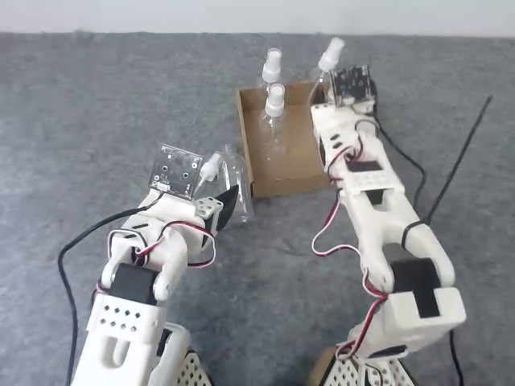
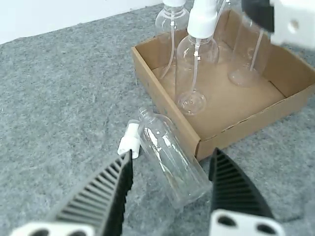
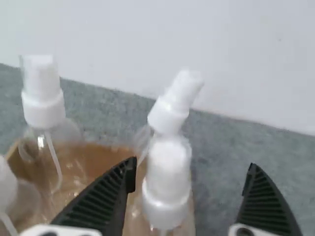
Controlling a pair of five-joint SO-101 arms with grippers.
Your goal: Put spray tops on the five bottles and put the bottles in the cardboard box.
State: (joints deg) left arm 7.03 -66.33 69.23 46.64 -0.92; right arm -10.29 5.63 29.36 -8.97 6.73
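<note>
Capping of the fifth bottle [image 2: 167,147] is judged to be the step in hand. This bottle lies on its side, uncapped, between the widely spread fingers [image 2: 106,196] of the left gripper [image 2: 172,154]; no grip is applied. Its neck points away from the fingertips. The loose spray top [image 2: 129,140] lies just beyond one fingertip, beside the neck. The box [image 2: 256,125] stands just past the other finger, close against the bottle.

The right gripper [image 3: 192,166] is held above the box, its fingers [image 3: 103,196] spread wide on either side of a capped bottle [image 3: 165,196], which is not gripped.

For the next move, a closed grip on the lying bottle is called for, so that it can be raised and steadied. The spray top must then be picked up and its tube guided into the neck.
</note>
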